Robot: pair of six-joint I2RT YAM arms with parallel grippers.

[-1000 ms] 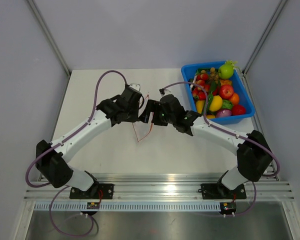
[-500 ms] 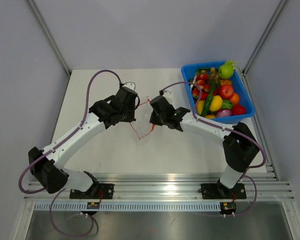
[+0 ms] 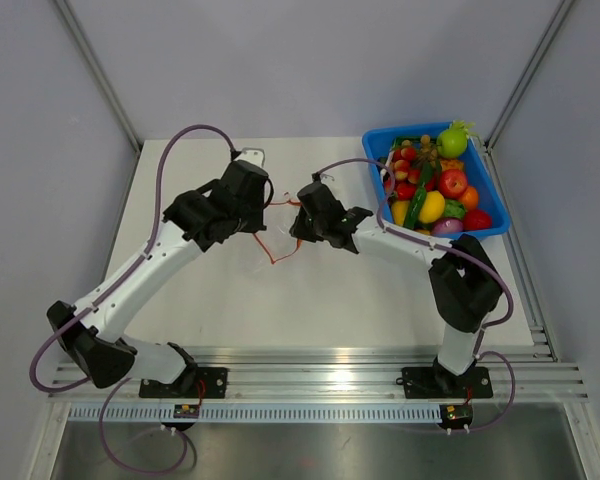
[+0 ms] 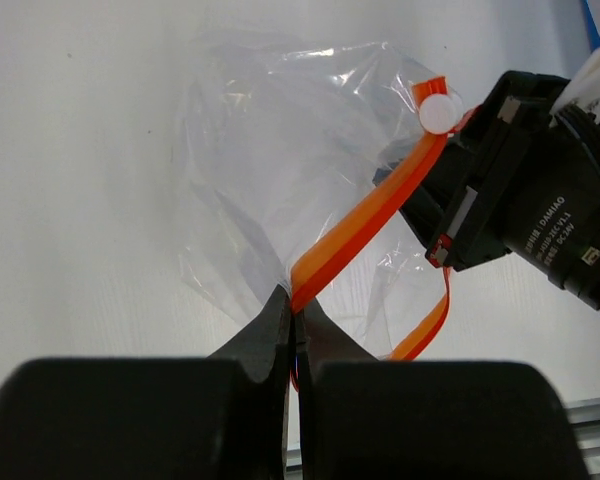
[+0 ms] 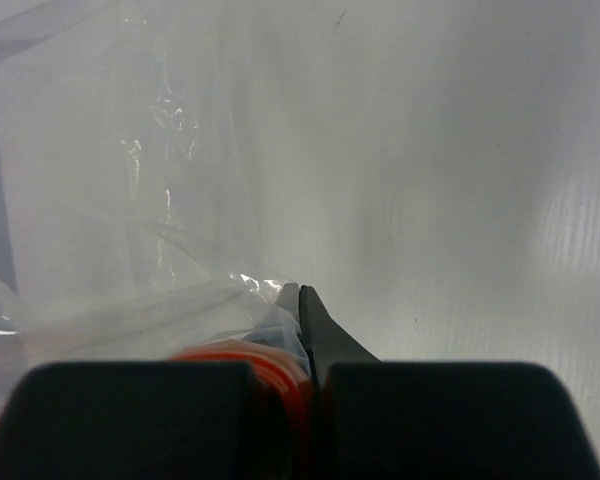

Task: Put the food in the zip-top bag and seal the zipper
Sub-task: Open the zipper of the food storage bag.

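The zip-top bag is clear and crinkly, and hangs above the table between my two grippers. Its zipper is a red-orange strip with a white slider at the far end. My left gripper is shut on the zipper's near end. My right gripper is shut on the bag's mouth, with the orange zipper bunched between its fingers. From above, the left gripper and right gripper sit close together mid-table, the zipper looping below them. The food lies in the blue bin.
The blue bin stands at the table's far right corner, heaped with several plastic fruits and vegetables. The right arm's forearm stretches from the bin's near side toward the middle. White table lies under the left arm.
The right gripper has closed on the bag's mouth. The left gripper has risen and the right gripper has come down, and the zipper loop is still mid-table.
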